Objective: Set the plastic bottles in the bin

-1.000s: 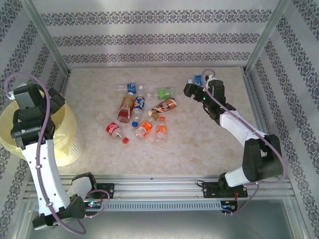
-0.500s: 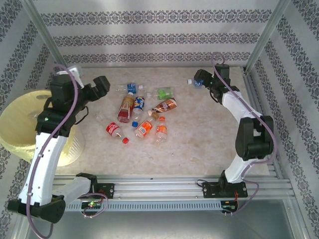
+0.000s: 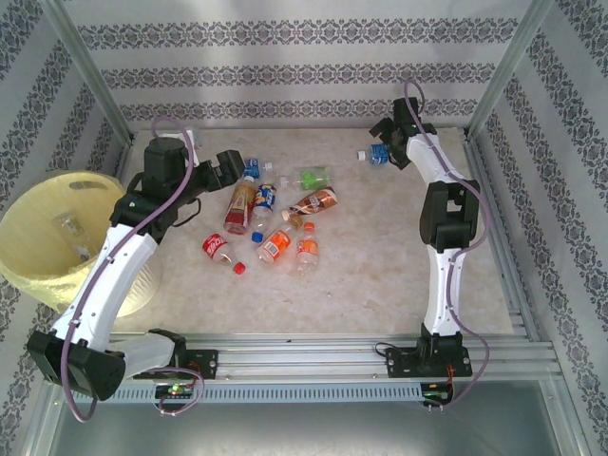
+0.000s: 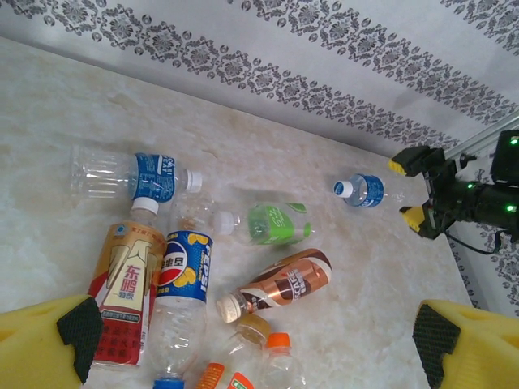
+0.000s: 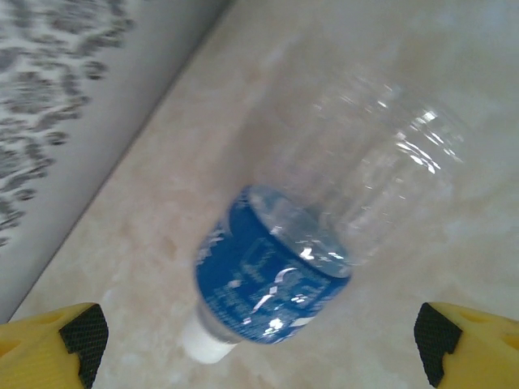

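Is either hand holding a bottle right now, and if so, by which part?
Nothing is held. The left hand is open above the scattered bottles; the right hand is open above the blue-labelled bottle, but not closed on it.

I see white links, black joints and a lilac cable (image 3: 176, 121) on my left arm (image 3: 104, 285) and right arm (image 3: 440, 285). Each ends in yellow fingers (image 4: 28, 352) with black pads (image 4: 79, 331).

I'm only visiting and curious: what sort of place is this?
Likely a robot test booth: two arms bolted to a metal rail, wallpapered panels around a marble-look table, plastic bottles scattered near a yellow bin.
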